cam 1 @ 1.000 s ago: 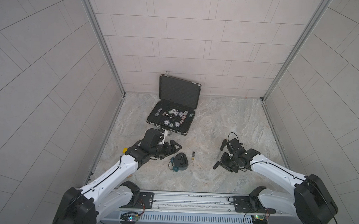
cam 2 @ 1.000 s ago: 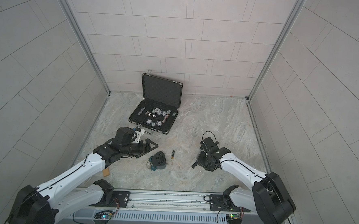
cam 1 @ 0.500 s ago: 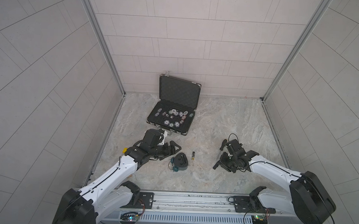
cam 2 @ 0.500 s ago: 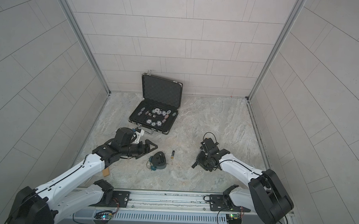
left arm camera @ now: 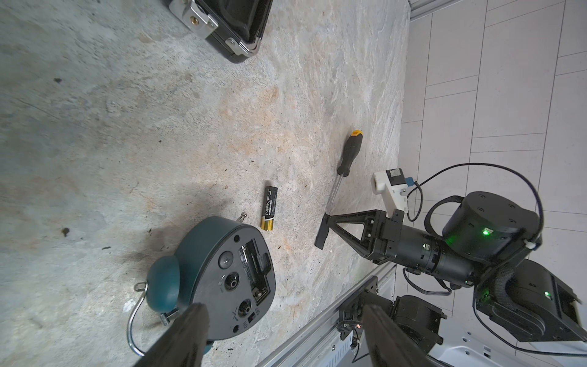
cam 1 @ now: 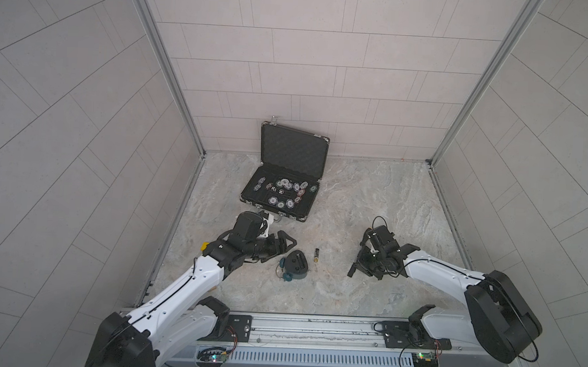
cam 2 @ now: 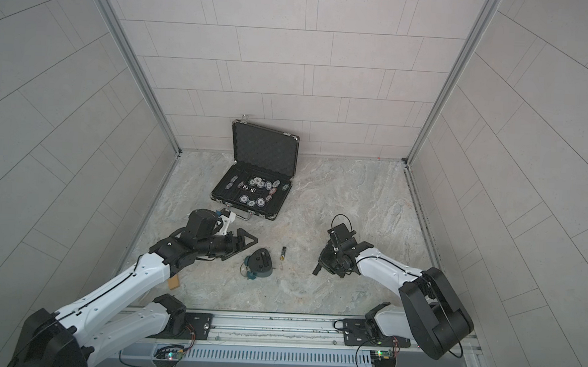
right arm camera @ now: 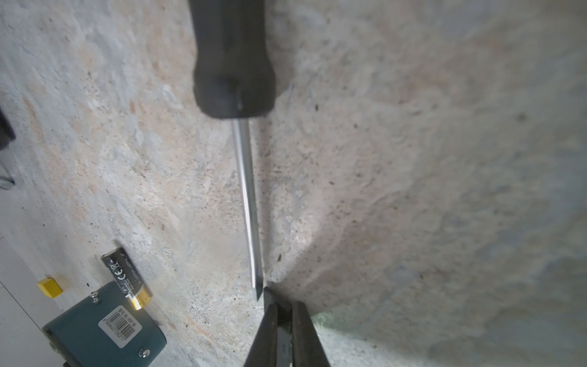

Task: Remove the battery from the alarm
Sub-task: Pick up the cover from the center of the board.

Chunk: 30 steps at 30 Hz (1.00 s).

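Both top views: battery [cam 1: 316, 255] lies on the floor just beside alarm [cam 1: 297, 264], out of it.
Left wrist: my left gripper [left arm camera: 282, 307] is spread wide, empty, near the alarm's open back.
Right wrist: my right gripper [right arm camera: 281, 305] pinches a thin black cover [right arm camera: 270, 297] at the screwdriver [right arm camera: 247, 190] tip.

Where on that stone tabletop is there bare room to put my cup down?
Widest bare patch: the back right corner, between the poker chip case and the right wall. Another strip lies between the alarm clock and the front rail. Crowded: the middle, where clock, battery, screwdriver, left gripper and right gripper cluster.
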{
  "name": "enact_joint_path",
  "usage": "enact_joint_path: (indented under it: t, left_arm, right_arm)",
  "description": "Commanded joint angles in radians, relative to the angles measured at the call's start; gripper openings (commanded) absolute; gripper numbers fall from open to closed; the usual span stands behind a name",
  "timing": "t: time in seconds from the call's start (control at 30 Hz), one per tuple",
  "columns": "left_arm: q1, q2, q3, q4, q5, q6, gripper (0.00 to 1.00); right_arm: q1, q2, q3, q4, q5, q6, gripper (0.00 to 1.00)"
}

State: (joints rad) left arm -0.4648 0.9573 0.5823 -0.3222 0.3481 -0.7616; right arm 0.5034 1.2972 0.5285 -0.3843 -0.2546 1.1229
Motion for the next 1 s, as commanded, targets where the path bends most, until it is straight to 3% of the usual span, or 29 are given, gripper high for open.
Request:
enact_joint_path:
  t: [0.0,0.33,0.43,0.53,0.63,0.8,0.97]
  left_arm:
    - [-0.001,-0.009,0.008,-0.007,0.002,0.000,0.78]
    - [-0.002,0.002,-0.015,0.116,0.099,-0.019,0.78]
    - [-0.010,0.032,-0.042,0.249,0.184,-0.078,0.78]
    - [-0.019,0.077,-0.086,0.490,0.271,-0.231,0.78]
    - [-0.019,0.116,-0.063,0.615,0.361,-0.278,0.78]
    - [-0.020,0.113,0.054,0.592,0.462,-0.195,0.75]
    - [-0.050,0.163,0.143,0.612,0.555,-0.206,0.68]
  right_arm:
    - [-0.002,-0.010,-0.001,-0.039,0.015,-0.023,0.09]
    - [-0.017,-0.175,-0.024,-0.004,-0.010,0.016,0.01]
    - [-0.036,-0.255,-0.025,0.056,-0.087,0.076,0.01]
    - [-0.038,-0.339,0.011,0.219,-0.156,0.085,0.01]
    - [-0.044,-0.371,0.117,0.269,-0.267,-0.055,0.01]
    - [-0.048,-0.352,0.165,0.469,-0.544,-0.185,0.03]
    - [-0.047,-0.315,0.280,0.313,-0.659,-0.360,0.03]
